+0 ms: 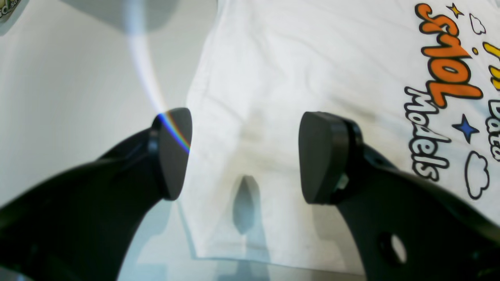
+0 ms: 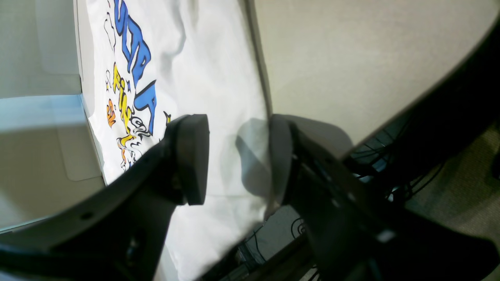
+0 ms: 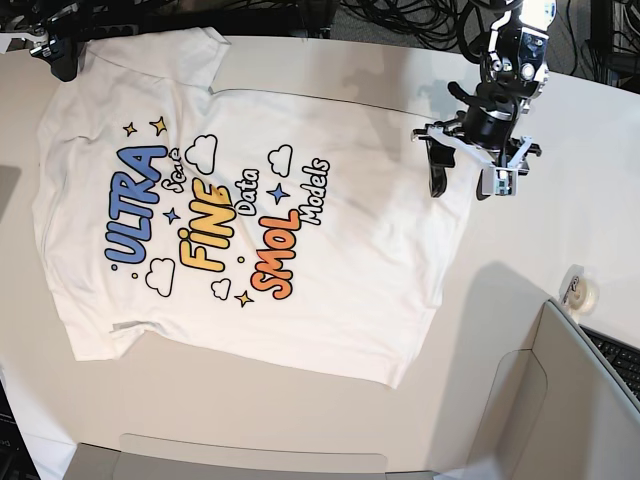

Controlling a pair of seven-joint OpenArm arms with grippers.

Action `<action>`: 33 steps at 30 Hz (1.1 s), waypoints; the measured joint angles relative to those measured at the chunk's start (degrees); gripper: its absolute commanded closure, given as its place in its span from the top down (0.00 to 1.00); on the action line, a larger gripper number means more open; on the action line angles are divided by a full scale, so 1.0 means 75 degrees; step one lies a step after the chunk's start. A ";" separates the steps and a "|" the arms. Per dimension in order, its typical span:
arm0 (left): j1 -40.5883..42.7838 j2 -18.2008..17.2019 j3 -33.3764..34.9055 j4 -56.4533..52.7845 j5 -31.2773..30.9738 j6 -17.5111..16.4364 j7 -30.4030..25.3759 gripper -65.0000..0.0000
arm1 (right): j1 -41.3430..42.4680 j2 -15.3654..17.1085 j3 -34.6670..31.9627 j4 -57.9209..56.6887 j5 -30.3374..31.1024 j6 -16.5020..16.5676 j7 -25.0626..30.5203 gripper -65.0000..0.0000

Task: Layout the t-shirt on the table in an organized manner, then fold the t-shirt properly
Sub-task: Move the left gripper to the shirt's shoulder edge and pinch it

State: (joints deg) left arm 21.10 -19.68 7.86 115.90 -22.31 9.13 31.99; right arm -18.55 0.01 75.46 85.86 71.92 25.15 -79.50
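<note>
Left tool (image 3: 463, 180), prongs wide apart and empty, hangs over the t-shirt (image 3: 240, 210)'s hem corner, so we judge it nearest.

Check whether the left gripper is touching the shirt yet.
Cannot tell. In the left wrist view the left gripper stands open over the shirt, and its shadow falls on the cloth, but no view plainly shows contact or gap.

White t-shirt (image 3: 330, 250) printed with blue "ULTRA", yellow "FINE", orange "SMOL", black-outlined script, white clouds, and yellow and blue stars. Off-white table (image 3: 300, 420). Black left gripper (image 1: 245, 156) and black right gripper (image 2: 238, 160).
</note>
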 measured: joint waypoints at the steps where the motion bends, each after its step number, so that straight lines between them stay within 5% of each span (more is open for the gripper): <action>1: 0.0000 -0.0003 0.0000 0.0000 0.0000 0.0000 -0.0003 0.63 | 0.0000 0.0000 0.0000 0.0000 0.0000 0.0000 0.0003 0.39; 11: 0.0000 -0.0003 0.0000 0.0000 0.0000 0.0000 0.0000 0.63 | 0.0035 -0.0286 -0.0052 0.0073 -0.0224 0.0000 0.0274 0.39; 24: -0.0003 0.0000 -0.0017 0.0000 0.0000 0.0003 0.0082 0.63 | 0.0020 -0.0347 -0.1172 0.0137 -0.0399 0.0111 0.0472 0.39; 27: 0.0017 0.0015 -0.0093 0.0000 -0.0003 -0.0009 0.0090 0.63 | 0.0020 -0.0347 -0.1189 0.0137 -0.0466 0.0114 0.0507 0.30; 30: 0.0050 0.0087 -0.0714 0.0003 -0.1145 0.0023 0.0117 0.63 | 0.0012 -0.0341 -0.1288 0.0131 -0.0799 0.0114 0.0560 0.05; 33: 0.0035 0.0099 -0.1851 -0.0096 -0.3075 -0.0032 0.0603 0.64 | -0.0023 -0.0286 -0.1644 0.0131 -0.0848 0.0111 0.0554 0.02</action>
State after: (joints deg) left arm 21.37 -18.94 -6.02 115.18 -45.36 8.88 36.51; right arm -18.72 -2.13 63.13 86.85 65.56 25.98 -75.35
